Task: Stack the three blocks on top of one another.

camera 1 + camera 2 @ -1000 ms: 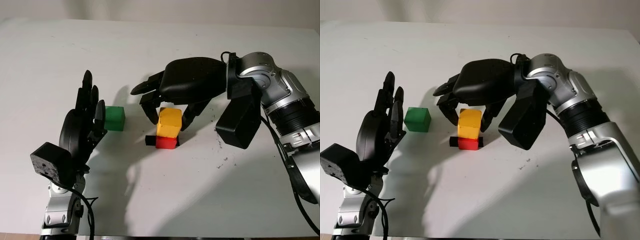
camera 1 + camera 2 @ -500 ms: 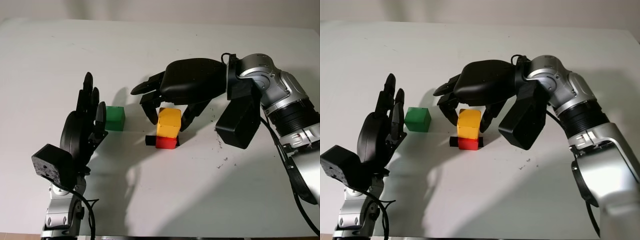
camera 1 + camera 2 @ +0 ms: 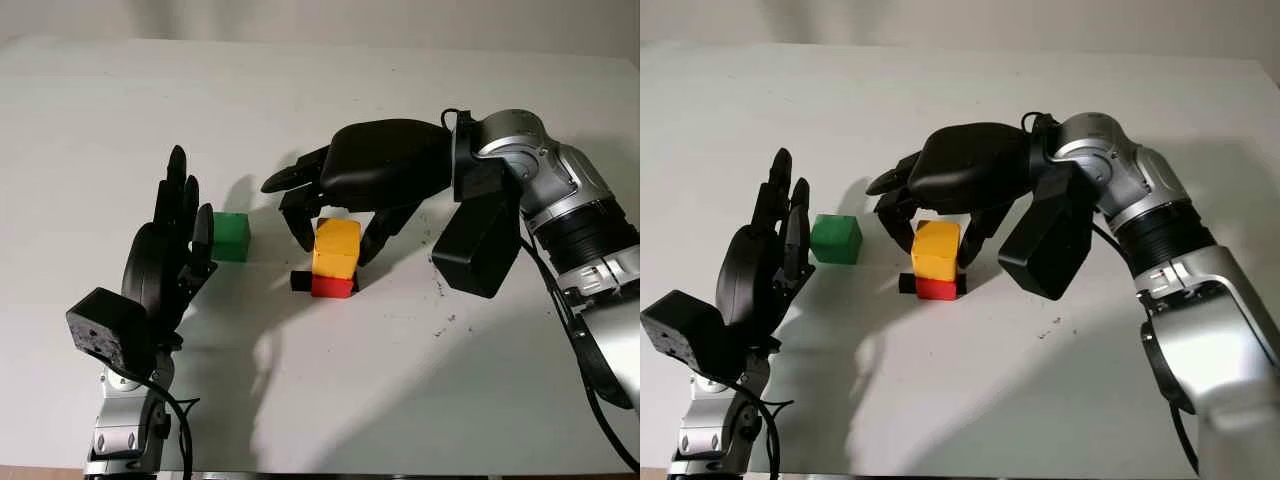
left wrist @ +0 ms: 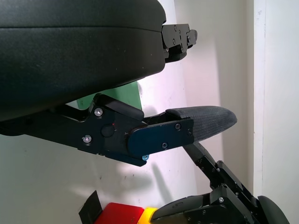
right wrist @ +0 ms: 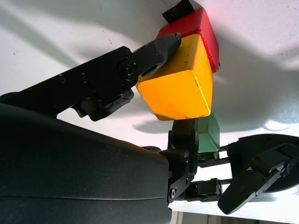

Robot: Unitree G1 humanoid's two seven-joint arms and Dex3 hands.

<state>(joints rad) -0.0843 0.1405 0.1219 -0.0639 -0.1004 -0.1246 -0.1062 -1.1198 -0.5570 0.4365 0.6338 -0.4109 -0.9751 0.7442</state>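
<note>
Table (image 3: 420, 390): matt white, smooth, few dark specks at 3 o'clock from the blocks. Yellow block (image 3: 337, 247): smooth, slight sheen, looks like painted wood or plastic, can't tell which; edges a bit scuffed. Red block (image 3: 332, 286) and green block (image 3: 232, 236): same smooth finish. Black tape (image 3: 299, 280) by the red one: matt. Right hand (image 3: 345, 215): black plastic shell, semi-gloss; fingertip (image 5: 166, 44) pad finely textured, rubbery. Right forearm (image 3: 560, 200): brushed silver metal, black ribbed collar. Left hand (image 3: 170, 250): black plastic, faint sheen, screws visible.
</note>
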